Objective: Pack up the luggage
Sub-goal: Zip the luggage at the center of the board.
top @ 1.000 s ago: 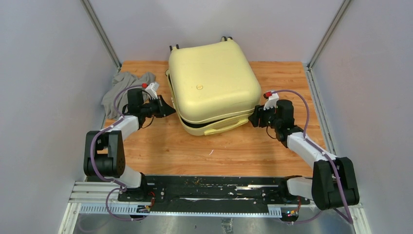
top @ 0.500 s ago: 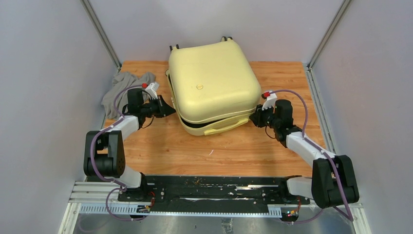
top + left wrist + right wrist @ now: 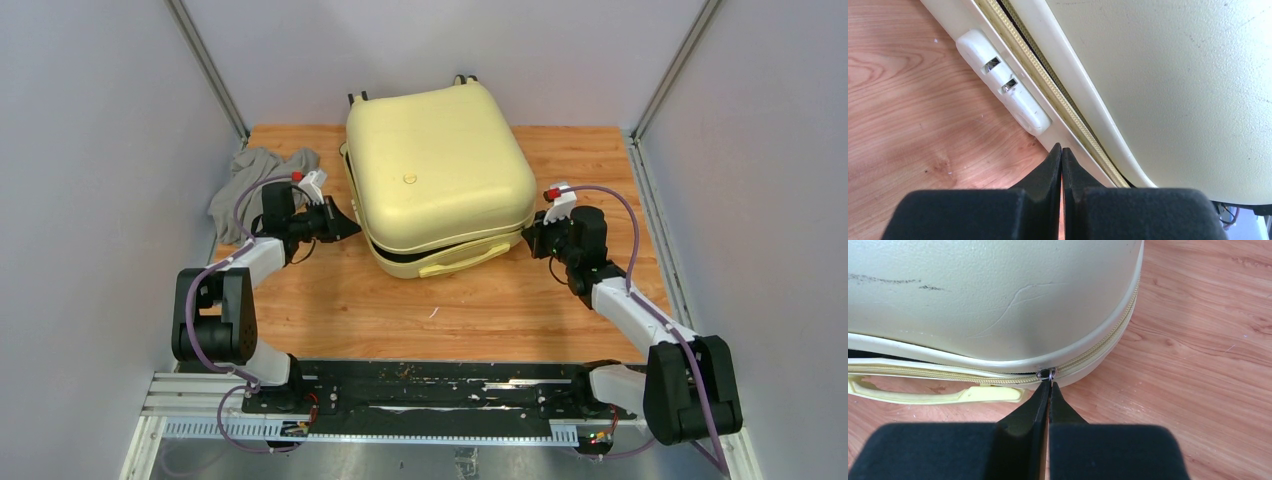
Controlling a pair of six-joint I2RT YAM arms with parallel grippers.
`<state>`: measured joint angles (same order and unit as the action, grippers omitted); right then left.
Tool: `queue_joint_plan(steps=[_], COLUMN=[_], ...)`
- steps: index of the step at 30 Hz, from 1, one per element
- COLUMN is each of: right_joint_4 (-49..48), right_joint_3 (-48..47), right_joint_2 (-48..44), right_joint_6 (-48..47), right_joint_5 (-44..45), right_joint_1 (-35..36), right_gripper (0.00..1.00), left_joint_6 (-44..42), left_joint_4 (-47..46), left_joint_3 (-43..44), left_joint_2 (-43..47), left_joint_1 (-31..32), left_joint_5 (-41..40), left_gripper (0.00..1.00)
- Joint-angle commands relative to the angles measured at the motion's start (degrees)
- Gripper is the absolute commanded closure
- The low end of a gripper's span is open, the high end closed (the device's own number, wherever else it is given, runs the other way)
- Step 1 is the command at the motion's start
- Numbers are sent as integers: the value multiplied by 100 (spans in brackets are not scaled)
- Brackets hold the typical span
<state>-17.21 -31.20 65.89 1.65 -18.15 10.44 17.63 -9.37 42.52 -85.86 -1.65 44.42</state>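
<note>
Top view: luggage [image 3: 435, 170] lies flat on the desk [image 3: 450, 300] betw. the two arms, wheels at the far end, lid down but gaping along the near edge. Left jaws are shut w/ nothing in them, just beside its left side. A grey cloth [image 3: 258, 178] is heaped behind & left of them, apart from the luggage. Right jaws sit at its near-right corner, tips against the seam.

Left wrist view: jaws pressed together, empty, tips just short of the lower shell's rim. Ahead-left of them a white lock block [image 3: 1004, 89] w/ two slots sits on that rim. Zip tape [image 3: 1071, 112] runs diagonally past it, and the lid fills the right.

Right wrist view: jaws closed, tips right at the zip slider [image 3: 1046, 373] on the rounded corner; can't tell if its pull is pinched. Left of the tips there's a dark gap above the zip tape; right of them the zip looks closed round the corner. A yellow handle [image 3: 933, 396] lies below-left. Scuffs & a crease mark the lid above.
</note>
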Motion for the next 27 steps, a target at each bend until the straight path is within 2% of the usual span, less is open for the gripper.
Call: queue_joint_plan(steps=[1, 13, 21, 27], right_joint_4=[-349, -213, -283, -243], right_joint_3=[-7, 18, -3, 4], right_joint_2=[32, -76, 36, 71], right_joint_6=[-120, -295, -313, -307], right_joint_5=[71, -221, -320, -242], right_joint_1=[3, 40, 726, 1209], right_gripper=[100, 100, 100, 100], left_joint_6=[-23, -14, -11, -64], left_joint_4=[-96, -89, -90, -85], left_joint_3=[-86, -60, -60, -47], left_joint_2=[65, 27, -98, -213], left_joint_1=[-11, -2, 105, 474], left_joint_5=[88, 106, 108, 42], left_gripper=[97, 97, 97, 97])
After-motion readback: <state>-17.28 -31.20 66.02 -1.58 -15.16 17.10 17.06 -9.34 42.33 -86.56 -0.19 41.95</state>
